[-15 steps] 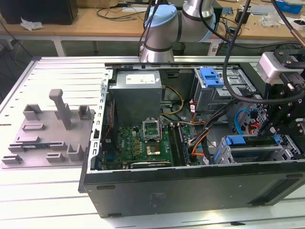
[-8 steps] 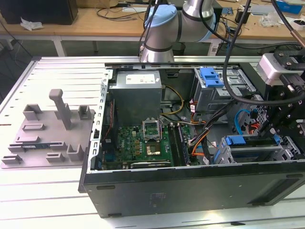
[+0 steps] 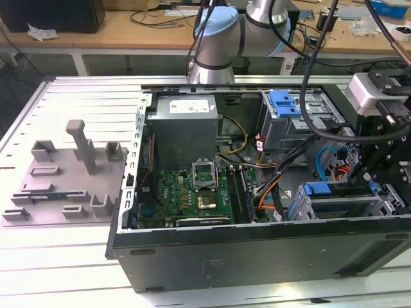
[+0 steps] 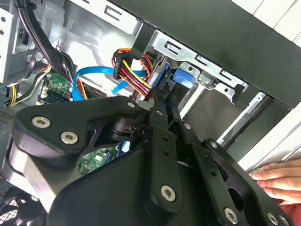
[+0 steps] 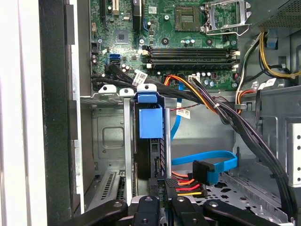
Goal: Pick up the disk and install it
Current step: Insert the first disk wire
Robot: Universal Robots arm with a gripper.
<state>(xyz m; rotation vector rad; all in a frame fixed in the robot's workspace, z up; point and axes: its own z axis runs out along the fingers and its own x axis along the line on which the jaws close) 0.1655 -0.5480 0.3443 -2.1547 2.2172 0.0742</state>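
The disk (image 5: pixel 150 160) stands on edge inside the metal drive cage (image 5: pixel 110 141) of the open computer case, its blue bracket tab (image 5: pixel 150 123) at the cage mouth. In the exterior view the disk (image 3: pixel 340 206) lies in the cage at the case's lower right, blue tab (image 3: pixel 316 189) toward the motherboard. My gripper (image 5: pixel 165 195) sits at the disk's cable end, fingers close together, most likely something thin clamped between them. In the second wrist view the gripper (image 4: pixel 162 101) tips point at the blue bracket (image 4: pixel 181 77), just short of it.
Bundled power wires (image 5: pixel 186 186) and a blue data cable (image 5: pixel 207 162) lie right beside the fingers. A second blue latch with cage (image 3: pixel 286 102) sits higher in the case. A grey fixture with posts (image 3: pixel 70 173) lies on the exterior view's left. A person's hand (image 4: pixel 282 181) rests beside the case.
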